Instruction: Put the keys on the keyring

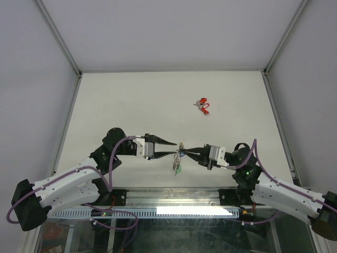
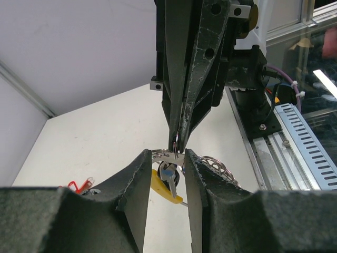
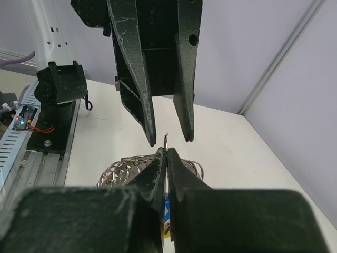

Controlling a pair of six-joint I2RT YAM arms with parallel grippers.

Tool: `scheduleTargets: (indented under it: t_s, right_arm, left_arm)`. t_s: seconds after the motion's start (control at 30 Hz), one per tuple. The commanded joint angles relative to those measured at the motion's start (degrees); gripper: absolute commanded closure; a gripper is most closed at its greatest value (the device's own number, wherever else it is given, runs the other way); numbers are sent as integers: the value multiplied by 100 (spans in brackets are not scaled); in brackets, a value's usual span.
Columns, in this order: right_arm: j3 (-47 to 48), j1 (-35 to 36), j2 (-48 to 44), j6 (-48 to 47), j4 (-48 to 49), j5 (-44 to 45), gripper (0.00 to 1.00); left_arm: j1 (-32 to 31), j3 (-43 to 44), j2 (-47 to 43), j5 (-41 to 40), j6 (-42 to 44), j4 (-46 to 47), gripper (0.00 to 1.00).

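- Your right claw (image 1: 185, 153) is pressed fully together, its two fingers meeting with no gap between them.
- A thin metal loop of the keyring (image 3: 126, 169) is pinched right at that claw's tip, and a small hooked end of wire pokes out just past the fingers.
- The rest of the keyring hangs below and behind the pinch, off the table (image 1: 131, 105). Its silvery coils bunch to one side, and its yellow arc (image 2: 160, 185) curves underneath.
- A blue tag (image 2: 168, 171) dangles inside the yellow arc, and a green tag (image 1: 178, 169) hangs lowest in the bundle. You cannot make out the small keys themselves in that cluster.
- Your left claw (image 1: 177, 149) faces the right one tip to tip, with its fingers parted by a narrow gap.
- The tip of the right claw and its pinched loop sit in that gap, between the left fingertips.
- From the left wrist, a strip of the silvery chain runs across from one left fingertip to the other. You cannot tell whether the pads touch it.
- From the right wrist, the left fingers stand clear on either side of the hooked wire and grip nothing.
- A red-tagged key (image 1: 201, 105) lies alone on the table, well apart from both claws, towards the far right.
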Motion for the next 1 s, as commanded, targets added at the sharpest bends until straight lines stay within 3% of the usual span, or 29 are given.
scheduleTargets:
  t_s: [0.0,0.97]
  right_arm:
    - [242,24,-94,-112,293,-59,100]
    - [634,24,239,-369,-317,-59,100]
  left_arm:
    - [-48,59,-4,-20,-134,381,70]
    - [-54,522,322,99,378,-540,89]
